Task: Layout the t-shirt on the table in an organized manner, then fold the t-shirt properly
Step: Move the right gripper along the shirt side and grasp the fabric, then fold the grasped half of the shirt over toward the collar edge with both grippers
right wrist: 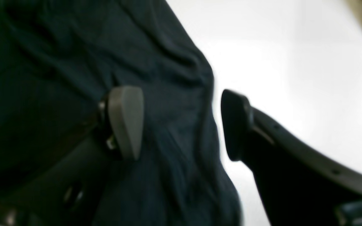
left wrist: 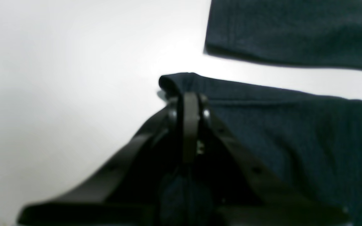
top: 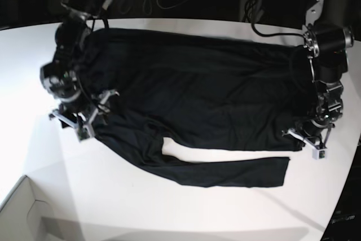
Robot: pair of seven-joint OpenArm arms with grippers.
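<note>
**A:** On the white table (top: 169, 213), where does the t-shirt (top: 197, 88) lie?

**B:** Spread flat across the far half, body running left to right, one long sleeve stretched along its near edge and parted from the body by a thin strip of bare tabletop.

**A:** And the left gripper (left wrist: 189, 94)?

**B:** At the garment's right end in the base view. Its fingers are pressed together on a corner of the hem; the wrist view shows cloth pinched and humped up between them, with the sleeve cuff lying just beyond.

**A:** The right gripper (right wrist: 181, 125)?

**B:** At the left end, spread wide. One finger (right wrist: 126, 121) sits over the wrinkled fabric, the other over bare table, straddling the cloth's edge. It grips nothing.

**A:** Anything else about?

**B:** A white box corner (top: 22, 207), near left.
</note>
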